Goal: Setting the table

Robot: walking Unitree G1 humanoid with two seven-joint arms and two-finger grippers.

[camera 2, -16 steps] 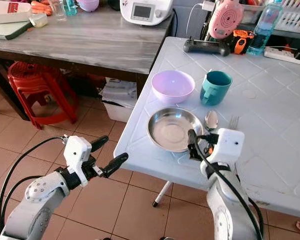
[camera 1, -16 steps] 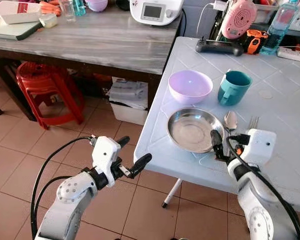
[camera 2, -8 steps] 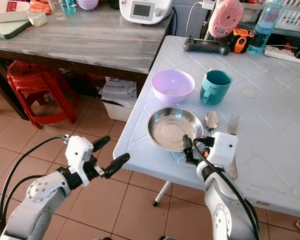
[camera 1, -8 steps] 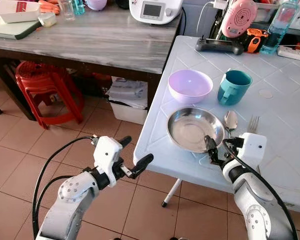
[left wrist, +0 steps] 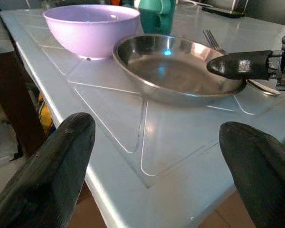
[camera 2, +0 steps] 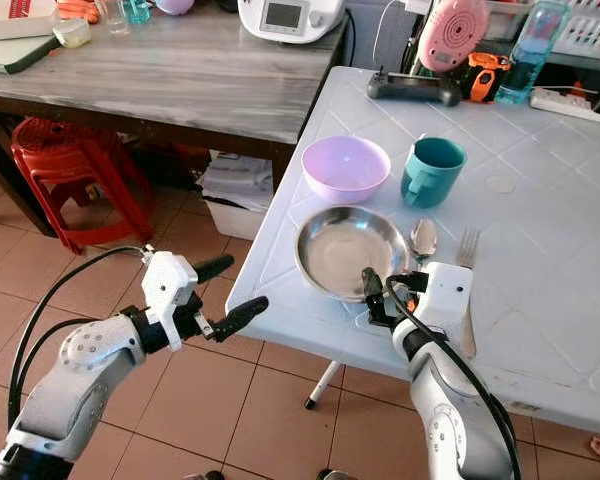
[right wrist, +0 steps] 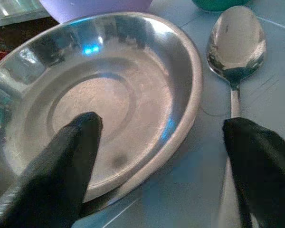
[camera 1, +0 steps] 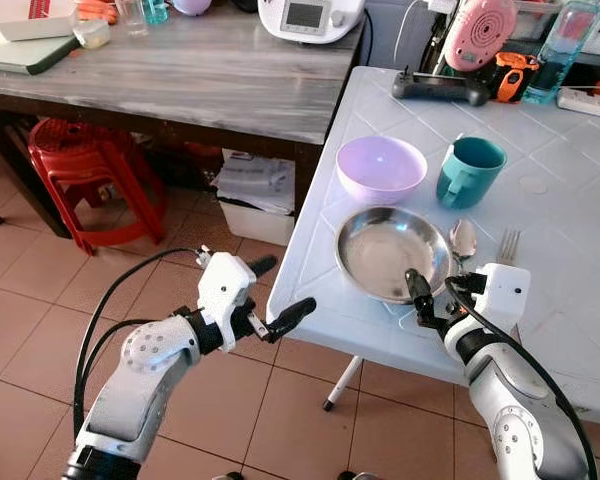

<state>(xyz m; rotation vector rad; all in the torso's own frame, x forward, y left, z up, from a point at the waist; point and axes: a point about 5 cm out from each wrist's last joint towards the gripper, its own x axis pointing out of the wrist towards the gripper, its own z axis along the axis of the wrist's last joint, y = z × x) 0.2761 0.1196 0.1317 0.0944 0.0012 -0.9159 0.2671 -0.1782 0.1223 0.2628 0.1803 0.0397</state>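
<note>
A steel plate (camera 1: 392, 253) lies near the front edge of the white table (camera 1: 565, 215). Behind it stand a purple bowl (camera 1: 381, 169) and a teal mug (camera 1: 469, 172). A spoon (camera 1: 462, 240) and a fork (camera 1: 506, 245) lie just right of the plate. My right gripper (camera 1: 438, 295) is open at the plate's near rim. In the right wrist view one finger (right wrist: 61, 161) hangs over the plate (right wrist: 133, 71) and the other over the spoon's (right wrist: 236, 42) handle. My left gripper (camera 1: 280, 292) is open, level with the table's front-left edge and off it, holding nothing.
A grey wooden table (camera 1: 180, 80) with a white appliance (camera 1: 308, 18) stands to the left. A red stool (camera 1: 80, 170) and a box of papers (camera 1: 255, 195) sit beneath it. A black controller (camera 1: 440, 90), a pink device (camera 1: 477, 32) and a water bottle (camera 1: 560, 45) line the white table's back.
My right gripper has come down at the plate's near rim. My left gripper has risen and come closer to the table's edge.
</note>
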